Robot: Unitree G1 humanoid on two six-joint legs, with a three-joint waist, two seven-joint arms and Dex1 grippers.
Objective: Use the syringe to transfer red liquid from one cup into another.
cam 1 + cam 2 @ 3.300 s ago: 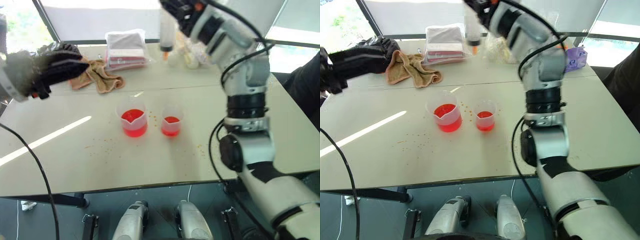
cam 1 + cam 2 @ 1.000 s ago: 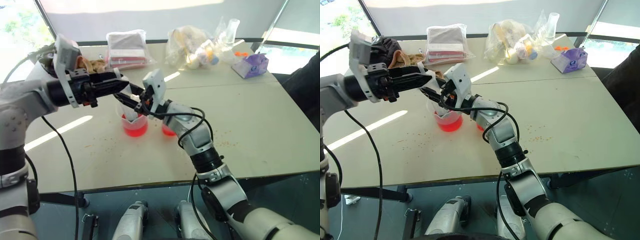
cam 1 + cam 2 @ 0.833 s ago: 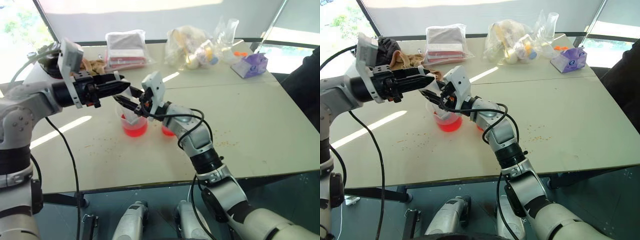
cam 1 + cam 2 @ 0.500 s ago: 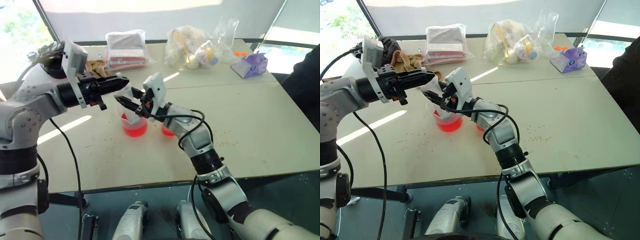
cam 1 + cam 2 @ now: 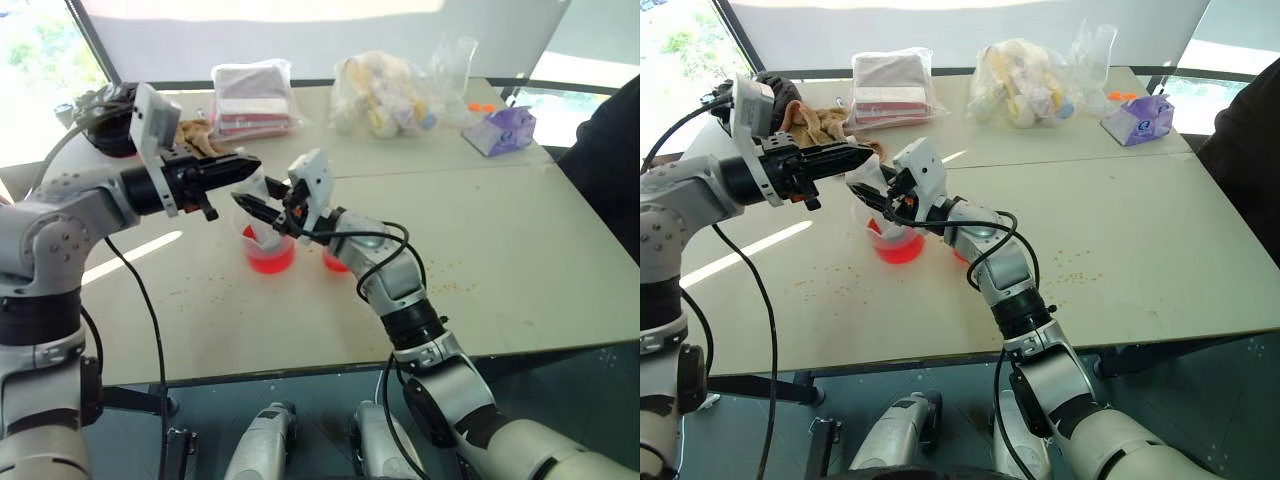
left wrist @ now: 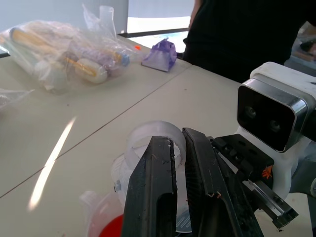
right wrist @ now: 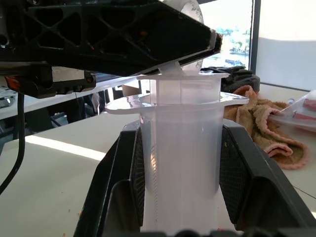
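Observation:
The syringe [image 7: 180, 148] stands upright over the larger spouted cup [image 5: 268, 256], its lower end down inside the cup. My right gripper [image 5: 256, 209] is shut on its clear barrel. My left gripper [image 5: 247, 171] comes in level from the left and is shut on the white plunger top [image 6: 154, 142]. Red liquid [image 5: 270, 263] fills the bottom of the spouted cup. The smaller cup [image 5: 334, 262] stands just to its right, also holding red liquid, partly hidden behind my right arm.
At the back of the table [image 5: 500, 250] lie a tan towel [image 5: 195, 135], a bagged pink-and-white pack [image 5: 250, 95], a clear bag of items [image 5: 385, 95] and a purple packet [image 5: 505, 130]. A person in dark clothes [image 5: 612, 150] is at the right edge. Orange specks dot the tabletop.
My right gripper brought the syringe down from high at the back into the spouted cup. In the last second my left gripper's fingers stayed closed on the plunger top.

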